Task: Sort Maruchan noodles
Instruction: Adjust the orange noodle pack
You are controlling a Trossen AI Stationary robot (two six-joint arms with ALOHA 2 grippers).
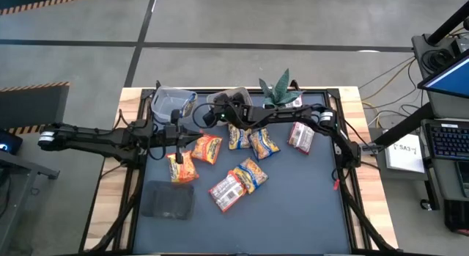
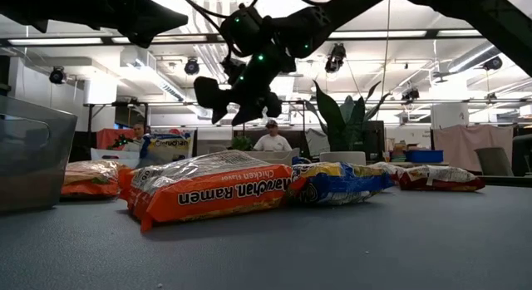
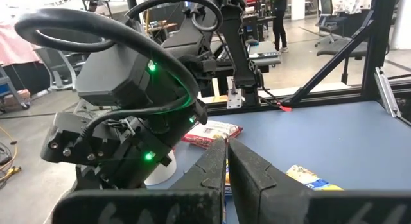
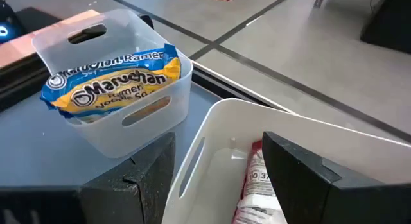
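Several Maruchan packets lie flat on the dark mat: orange ones [image 1: 207, 148] [image 2: 208, 190], blue-yellow ones [image 1: 262, 142] [image 2: 341, 180] and red-and-white ones [image 1: 300, 136] [image 2: 440, 178]. One blue-yellow packet [image 4: 109, 83] lies in the clear tub [image 1: 172, 102]. A red-and-white packet [image 4: 257, 185] lies in the white tub [image 4: 257, 121]. My right gripper [image 4: 218, 185] hangs open over the white tub, its fingers on either side of that packet and above it. My left gripper [image 3: 226, 166] is shut and empty, raised above the mat near the clear tub, facing the right arm's wrist [image 3: 128, 108].
A dark grey plastic tub stands at the mat's near left. A potted plant [image 1: 280, 91] stands at the far edge beside the white tub. The two wrists are close together over the far left of the mat. People sit in the room behind [image 2: 270, 139].
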